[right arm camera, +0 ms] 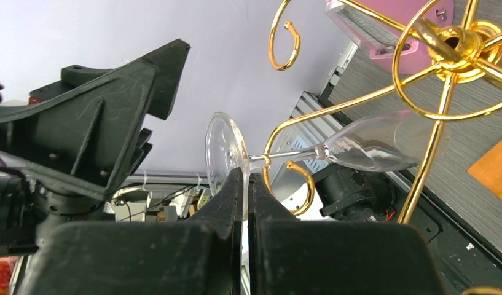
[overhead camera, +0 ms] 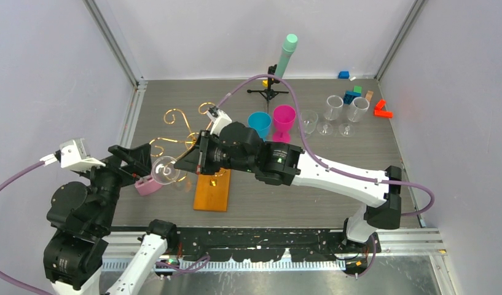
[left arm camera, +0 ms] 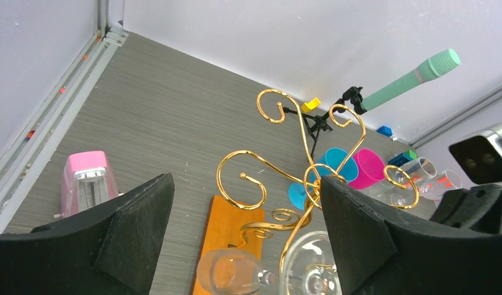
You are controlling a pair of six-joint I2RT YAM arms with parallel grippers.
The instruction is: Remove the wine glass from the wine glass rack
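Note:
The gold wire wine glass rack (overhead camera: 180,123) stands on its orange base (overhead camera: 212,190) left of centre. A clear wine glass (overhead camera: 165,170) lies sideways with its stem in a curled arm on the rack's near-left side. In the right wrist view its foot (right arm camera: 223,150) points away from the rack and its bowl (right arm camera: 377,147) toward the stem of the rack (right arm camera: 448,46). My right gripper (right arm camera: 247,184) is shut on the edge of the foot. My left gripper (overhead camera: 137,165) is open and empty, its fingers spread just left of the glass (left arm camera: 309,261).
A pink box (overhead camera: 148,184) sits beside the left gripper. To the right of the rack stand a blue cup (overhead camera: 259,123), a magenta cup (overhead camera: 284,120) and three clear glasses (overhead camera: 332,110). A black tripod with a mint cylinder (overhead camera: 286,54) and coloured blocks (overhead camera: 381,109) are at the back.

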